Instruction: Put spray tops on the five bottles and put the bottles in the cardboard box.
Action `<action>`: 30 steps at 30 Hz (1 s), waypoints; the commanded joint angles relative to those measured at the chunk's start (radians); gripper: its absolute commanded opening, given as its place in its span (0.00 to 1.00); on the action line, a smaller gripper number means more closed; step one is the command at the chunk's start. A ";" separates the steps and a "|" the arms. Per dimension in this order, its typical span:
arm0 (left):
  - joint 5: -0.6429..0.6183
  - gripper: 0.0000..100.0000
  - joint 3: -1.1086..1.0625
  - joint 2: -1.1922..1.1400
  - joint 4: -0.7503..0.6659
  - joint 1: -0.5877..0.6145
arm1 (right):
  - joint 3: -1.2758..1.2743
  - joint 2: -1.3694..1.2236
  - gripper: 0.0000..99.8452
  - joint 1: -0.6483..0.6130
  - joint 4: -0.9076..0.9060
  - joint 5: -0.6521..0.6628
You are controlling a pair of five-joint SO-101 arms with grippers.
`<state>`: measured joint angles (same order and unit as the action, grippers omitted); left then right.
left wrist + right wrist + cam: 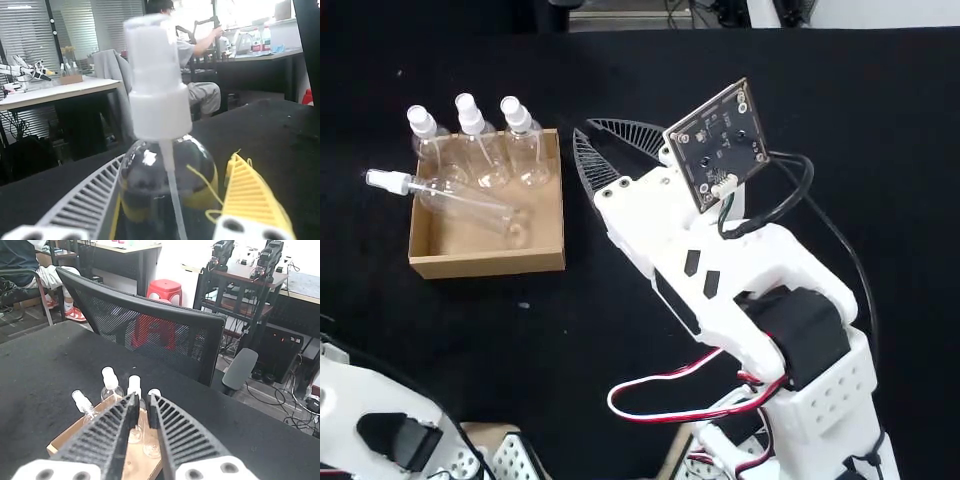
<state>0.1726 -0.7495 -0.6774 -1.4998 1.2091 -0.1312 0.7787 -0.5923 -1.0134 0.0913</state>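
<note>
The cardboard box [485, 262] sits at the left of the black table. Three clear bottles [475, 135] with white spray tops stand along its far wall, and a fourth capped bottle [470, 200] lies tilted across it. My right gripper [582, 128] hovers just right of the box's far corner, shut with nothing in it; its wrist view looks past the fingertips [142, 399] at the box [70, 440] and bottles [110, 385]. My left gripper [180, 157] is open around a fifth bottle [165, 195], upright with its spray top [155, 85] on.
The left arm's body [380, 430] fills the near-left corner of the table, and the right arm's body [790, 340] takes up the near right. A mesh office chair [150, 335] stands beyond the table's far edge.
</note>
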 commanded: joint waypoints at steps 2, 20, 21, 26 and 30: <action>-0.014 0.29 0.054 0.015 -0.014 0.022 | 0.059 -0.001 0.01 0.020 0.035 0.012; -0.081 0.42 0.004 0.029 -0.020 0.035 | 0.059 -0.001 0.01 0.018 0.035 0.012; -0.081 0.42 -0.005 0.046 -0.015 0.042 | 0.059 -0.001 0.01 0.018 0.035 0.012; -0.117 0.42 -0.188 0.201 -0.014 0.036 | 0.059 -0.004 0.01 0.017 0.035 0.012; -0.121 0.42 -0.355 0.342 -0.014 0.019 | 0.059 -0.002 0.01 0.017 0.034 0.012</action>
<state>0.0698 -0.9643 -0.5025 -1.4998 1.2474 -0.1312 0.7787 -0.5923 -1.0134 0.0913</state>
